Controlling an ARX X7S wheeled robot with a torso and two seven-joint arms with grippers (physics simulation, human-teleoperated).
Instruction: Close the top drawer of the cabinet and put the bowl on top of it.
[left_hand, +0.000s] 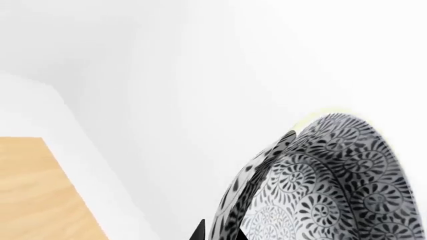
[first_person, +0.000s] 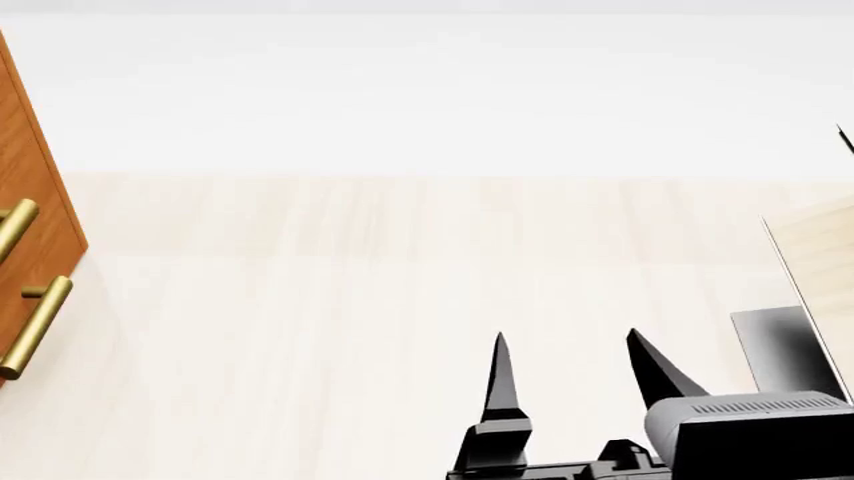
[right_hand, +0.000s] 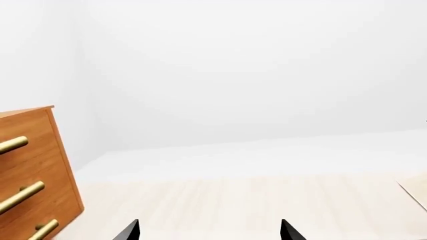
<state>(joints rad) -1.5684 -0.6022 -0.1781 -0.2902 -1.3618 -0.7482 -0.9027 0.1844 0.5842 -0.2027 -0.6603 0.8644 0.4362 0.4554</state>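
In the left wrist view the bowl (left_hand: 333, 185), white with a dense grey floral pattern, fills the lower right, tilted on edge. My left gripper (left_hand: 220, 232) is shut on the bowl's rim, one black fingertip on each side of the wall. The cabinet (right_hand: 40, 165) stands at the left, orange-brown with brass bar handles. Its top drawer (right_hand: 30, 131) has a front that looks level with the drawers below. The cabinet (first_person: 30, 190) also shows at the head view's left edge. My right gripper (right_hand: 208, 230) is open and holds nothing, high over the pale floor; this right gripper (first_person: 574, 360) is well right of the cabinet.
A pale wood panel (first_person: 821, 260) with a grey block (first_person: 781, 350) beside it stands at the right edge. A tan wood surface (left_hand: 33, 190) shows beyond the left gripper. Light plank floor (first_person: 400, 280) runs to a white wall behind.
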